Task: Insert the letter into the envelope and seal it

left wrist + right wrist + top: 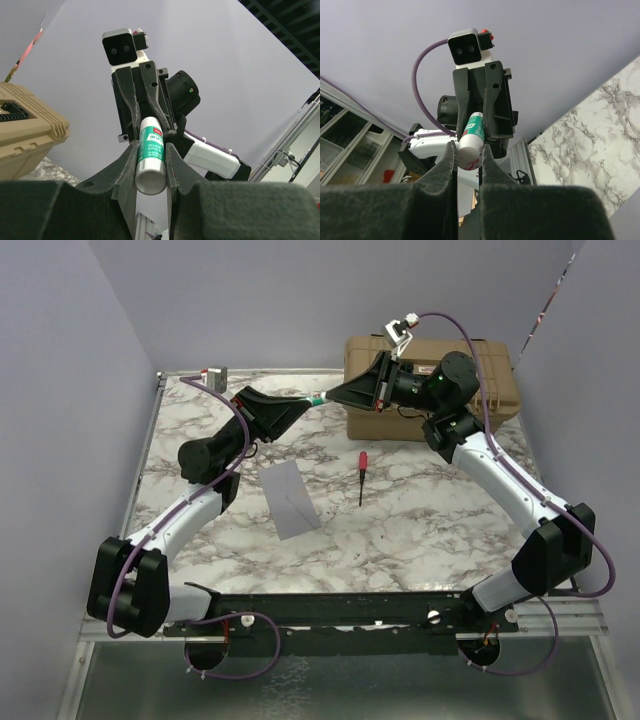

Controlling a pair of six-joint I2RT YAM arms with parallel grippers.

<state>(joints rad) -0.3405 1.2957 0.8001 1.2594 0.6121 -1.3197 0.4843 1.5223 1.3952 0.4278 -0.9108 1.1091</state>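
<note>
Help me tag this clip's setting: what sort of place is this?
Likely a robotics lab test cell: a marble-patterned tabletop boxed in by plain lilac wall panels, with a black metal mounting rail along its near edge.

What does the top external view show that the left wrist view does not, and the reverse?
Only top external: the envelope and a red screwdriver lying on the table. Only left wrist: the printed label on the glue stick. Both: the left tool and right tool shut on that stick, and the tan case.
</note>
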